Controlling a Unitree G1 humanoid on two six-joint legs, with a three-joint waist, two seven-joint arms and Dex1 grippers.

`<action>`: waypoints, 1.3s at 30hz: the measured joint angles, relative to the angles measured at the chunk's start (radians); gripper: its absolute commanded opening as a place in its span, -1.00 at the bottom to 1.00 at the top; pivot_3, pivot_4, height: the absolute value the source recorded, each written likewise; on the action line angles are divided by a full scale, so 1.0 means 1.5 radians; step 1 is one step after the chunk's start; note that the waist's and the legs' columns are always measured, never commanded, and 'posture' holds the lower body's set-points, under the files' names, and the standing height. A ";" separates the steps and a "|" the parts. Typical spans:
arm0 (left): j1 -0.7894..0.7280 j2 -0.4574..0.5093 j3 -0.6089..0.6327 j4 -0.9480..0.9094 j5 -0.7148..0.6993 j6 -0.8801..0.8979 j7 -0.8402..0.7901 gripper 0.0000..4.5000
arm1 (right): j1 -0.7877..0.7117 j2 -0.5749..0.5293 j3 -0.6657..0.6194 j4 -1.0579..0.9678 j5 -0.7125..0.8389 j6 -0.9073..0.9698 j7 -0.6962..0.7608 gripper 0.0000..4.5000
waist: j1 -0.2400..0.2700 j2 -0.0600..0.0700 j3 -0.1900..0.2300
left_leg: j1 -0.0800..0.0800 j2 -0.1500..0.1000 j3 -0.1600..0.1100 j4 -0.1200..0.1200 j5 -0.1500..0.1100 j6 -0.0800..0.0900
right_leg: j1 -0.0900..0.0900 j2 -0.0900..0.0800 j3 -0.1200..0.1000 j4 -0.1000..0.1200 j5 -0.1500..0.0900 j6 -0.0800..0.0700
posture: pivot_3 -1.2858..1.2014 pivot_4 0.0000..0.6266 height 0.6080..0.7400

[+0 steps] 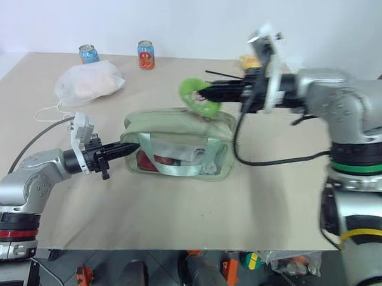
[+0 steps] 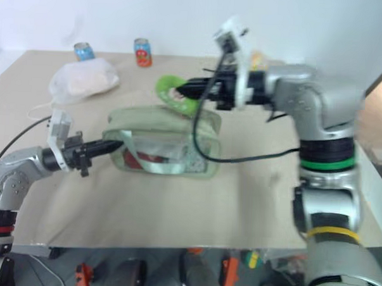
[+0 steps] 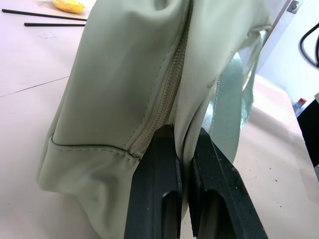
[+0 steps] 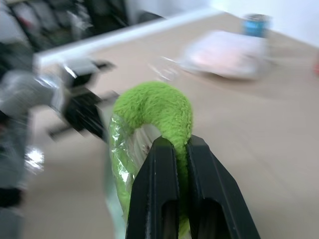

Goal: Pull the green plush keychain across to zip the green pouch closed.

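One green pouch (image 1: 178, 142) — upright, lengthwise left-to-right

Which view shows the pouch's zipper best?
The left wrist view: the zipper runs up the green pouch from where the left hand pinches the fabric. In the eye views the pouch is whole, but its zipper is hard to make out.

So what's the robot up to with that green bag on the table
It is zipping a green pouch shut. The left gripper has its jaws pinched on the fabric at the pouch's left end, by the zipper, holding it steady. The right gripper has its jaws shut on the lime plush keychain, held up above the right part of the pouch's top. Whether the zipper is fully closed I cannot tell. A white bag and two cans sit farther back.
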 measured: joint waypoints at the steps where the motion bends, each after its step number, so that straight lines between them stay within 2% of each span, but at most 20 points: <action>1: 0.001 0.000 0.001 -0.001 0.000 0.000 0.001 -1.00 | 0.020 -0.026 0.000 -0.002 -0.012 -0.017 0.010 -0.98 | 0.000 0.000 0.000 | 0.000 0.000 0.000 0.000 0.000 0.000 | 0.000 0.000 0.000 0.000 0.000 0.000 | 0.03 -0.52 1.00; 5: 0.003 0.000 0.000 -0.005 -0.002 0.000 0.000 -1.00 | 0.109 -0.107 0.015 0.019 -0.089 -0.126 0.028 -0.98 | -0.002 0.000 0.000 | 0.001 -0.001 0.002 0.000 0.000 0.000 | 0.000 -0.001 0.002 0.000 0.000 0.001 | 0.03 -0.52 1.00; 8: 0.005 -0.002 -0.015 -0.016 -0.010 0.007 -0.003 -1.00 | 0.135 -0.119 0.057 0.096 -0.173 -0.223 -0.015 -0.98 | -0.003 0.000 0.000 | 0.001 -0.001 0.003 0.002 0.000 0.001 | 0.001 -0.001 0.003 0.000 0.001 0.003 | 0.03 -0.52 1.00; 11: 0.005 -0.005 -0.025 -0.032 -0.024 0.030 0.008 -1.00 | 0.163 -0.107 0.074 0.129 -0.212 -0.282 -0.053 -0.98 | -0.003 0.000 0.000 | 0.001 -0.001 0.003 0.002 0.000 0.001 | 0.001 -0.001 0.003 0.000 0.001 0.003 | 0.03 -0.52 1.00; 13: 0.006 -0.005 -0.018 -0.029 -0.037 0.045 0.024 -1.00 | 0.205 -0.078 0.077 0.127 -0.229 -0.295 -0.087 -0.98 | -0.003 -0.001 0.000 | 0.002 -0.001 0.002 0.002 0.000 0.001 | 0.002 0.000 0.003 0.000 0.001 0.003 | 0.03 -0.52 1.00; 17: 0.018 -0.002 0.007 -0.025 -0.050 0.064 0.052 -1.00 | 0.320 0.049 0.080 0.049 -0.211 -0.245 -0.125 -0.98 | -0.015 0.000 -0.001 | 0.001 0.001 0.002 0.001 0.000 0.001 | 0.002 0.001 0.004 0.002 0.001 0.003 | 0.03 -0.52 1.00; 18: 0.019 -0.002 0.011 -0.025 -0.051 0.065 0.055 -1.00 | 0.323 0.061 0.082 0.037 -0.204 -0.234 -0.128 -0.98 | -0.018 0.000 0.000 | 0.002 0.001 0.002 0.001 0.000 0.001 | 0.002 0.002 0.004 0.003 0.001 0.003 | 0.03 -0.52 1.00; 21: 0.021 -0.001 0.018 -0.025 -0.052 0.071 0.067 -1.00 | 0.323 0.066 0.060 0.016 -0.181 -0.200 -0.126 -0.54 | -0.020 0.000 0.000 | 0.003 0.002 0.002 0.001 0.001 0.000 | 0.002 0.003 0.003 0.003 0.001 0.003 | 0.03 -0.52 1.00; 22: 0.024 -0.001 0.026 -0.025 -0.052 0.073 0.076 -1.00 | 0.323 0.066 0.042 0.007 -0.163 -0.182 -0.117 -0.47 | -0.021 0.000 0.000 | 0.003 0.002 0.002 0.002 0.001 0.000 | 0.002 0.003 0.003 0.003 0.002 0.003 | 0.03 -0.52 1.00; 23: 0.024 -0.001 0.035 -0.025 -0.052 0.074 0.087 -1.00 | 0.319 0.064 0.024 0.008 -0.141 -0.160 -0.103 -0.24 | -0.021 0.000 0.000 | 0.004 0.003 0.002 0.002 0.001 0.000 | 0.002 0.005 0.003 0.003 0.002 0.003 | 0.03 -0.52 1.00; 25: 0.025 -0.001 0.036 -0.025 -0.053 0.076 0.096 -1.00 | 0.306 0.059 0.005 0.019 -0.126 -0.144 -0.092 0.06 | -0.021 0.001 0.000 | 0.004 0.003 0.002 0.002 0.001 0.000 | 0.002 0.006 0.003 0.003 0.002 0.003 | 0.03 -0.52 1.00; 31: 0.041 -0.001 0.042 -0.027 -0.056 0.086 0.114 -0.06 | 0.247 0.034 -0.101 0.070 -0.075 -0.125 -0.074 0.98 | -0.021 0.001 0.000 | 0.003 0.003 0.002 0.001 0.001 0.001 | 0.001 0.006 0.003 0.002 0.002 0.002 | 0.03 -0.52 1.00; 32: 0.042 -0.001 0.044 -0.028 -0.062 0.092 0.113 0.02 | 0.241 0.034 -0.114 0.075 -0.068 -0.120 -0.073 1.00 | -0.021 0.001 0.000 | 0.003 0.003 0.002 0.001 0.001 0.001 | 0.001 0.006 0.003 0.002 0.002 0.002 | 0.03 -0.52 1.00; 33: 0.042 -0.001 0.049 -0.029 -0.070 0.100 0.112 0.26 | 0.239 0.033 -0.127 0.076 -0.057 -0.113 -0.072 1.00 | -0.021 0.001 0.000 | 0.003 0.003 0.002 0.001 0.001 0.001 | 0.001 0.006 0.003 0.002 0.002 0.002 | 0.03 -0.52 1.00; 36: 0.042 0.009 0.078 -0.052 -0.102 0.122 0.115 0.72 | 0.236 0.017 -0.163 0.088 -0.025 -0.083 -0.065 1.00 | -0.021 0.001 0.000 | 0.002 0.002 0.002 0.001 0.000 0.001 | 0.001 0.005 0.003 0.001 0.001 0.002 | 0.03 -0.52 1.00; 38: 0.042 0.018 0.108 -0.072 -0.111 0.120 0.132 0.98 | 0.240 0.001 -0.191 0.087 0.002 -0.068 -0.048 1.00 | -0.021 0.001 0.000 | 0.001 0.001 0.002 0.001 0.000 0.002 | 0.000 0.004 0.004 0.001 0.001 0.002 | 0.03 -0.52 1.00; 39: 0.048 0.027 0.134 -0.087 -0.118 0.122 0.150 0.98 | 0.260 -0.016 -0.211 0.076 0.020 -0.066 -0.029 1.00 | -0.020 0.001 0.000 | 0.001 0.001 0.002 0.001 0.000 0.002 | 0.000 0.004 0.003 0.001 0.001 0.002 | 0.03 -0.52 1.00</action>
